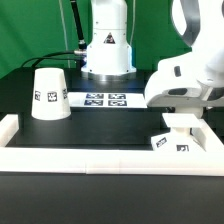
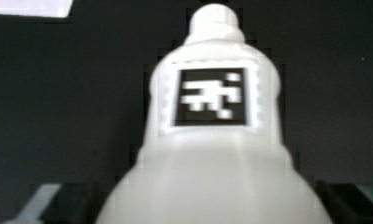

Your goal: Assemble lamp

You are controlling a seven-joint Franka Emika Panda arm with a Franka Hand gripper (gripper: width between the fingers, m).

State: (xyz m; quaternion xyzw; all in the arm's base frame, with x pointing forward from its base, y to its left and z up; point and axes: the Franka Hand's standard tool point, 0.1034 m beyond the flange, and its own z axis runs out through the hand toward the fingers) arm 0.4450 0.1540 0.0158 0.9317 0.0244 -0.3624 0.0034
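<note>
My gripper (image 2: 204, 205) is shut on the wide body of the white bulb (image 2: 209, 150), with a dark finger on each side. The bulb's neck points away from the gripper and carries a black-and-white tag. In the exterior view the gripper (image 1: 178, 125) hangs low at the right, near the front rail. Just below it is a small white tagged part (image 1: 170, 143) that looks like the square base; I cannot tell if the bulb touches it. The tapered shade (image 1: 50, 95) stands mouth-down at the left, apart from the gripper.
The marker board (image 1: 105, 99) lies flat at mid-table before the arm's pedestal (image 1: 107, 50). White border rails run along the front (image 1: 100, 158) and the left (image 1: 8, 128). A white scrap (image 2: 23, 8) shows beyond the bulb in the wrist view.
</note>
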